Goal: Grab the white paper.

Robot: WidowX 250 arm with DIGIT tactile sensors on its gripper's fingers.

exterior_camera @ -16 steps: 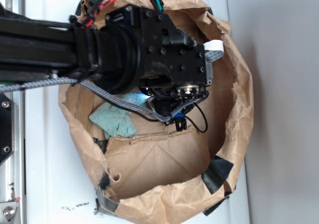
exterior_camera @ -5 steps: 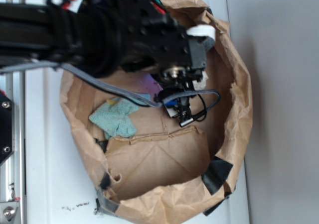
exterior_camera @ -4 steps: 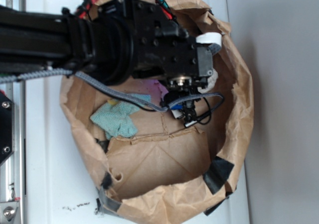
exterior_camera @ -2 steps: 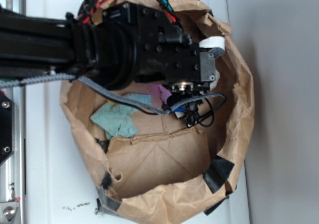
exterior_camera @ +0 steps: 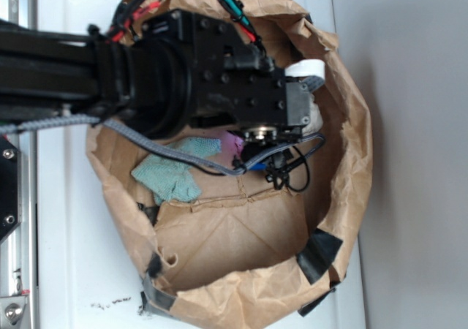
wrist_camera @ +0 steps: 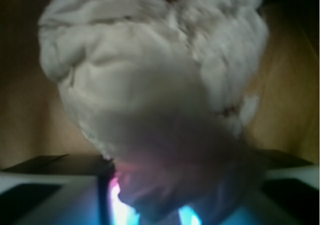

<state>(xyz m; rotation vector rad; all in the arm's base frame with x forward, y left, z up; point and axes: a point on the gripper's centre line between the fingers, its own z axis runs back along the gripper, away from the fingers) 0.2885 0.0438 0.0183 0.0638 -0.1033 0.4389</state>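
- The gripper (exterior_camera: 307,113) had shifted only a little in the brown paper bag (exterior_camera: 351,161), just right of the teal cloth (exterior_camera: 170,174).
- The white paper (wrist_camera: 150,70) filled the wrist view, apparently between the jaws.
- They were still closing.

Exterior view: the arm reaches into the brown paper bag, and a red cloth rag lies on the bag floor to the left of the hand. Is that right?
Not quite. In the exterior view the cloth rag is teal-green, not red. The rest stands: the arm reaches into the brown paper bag, and the rag lies on the bag floor to the left of the hand.
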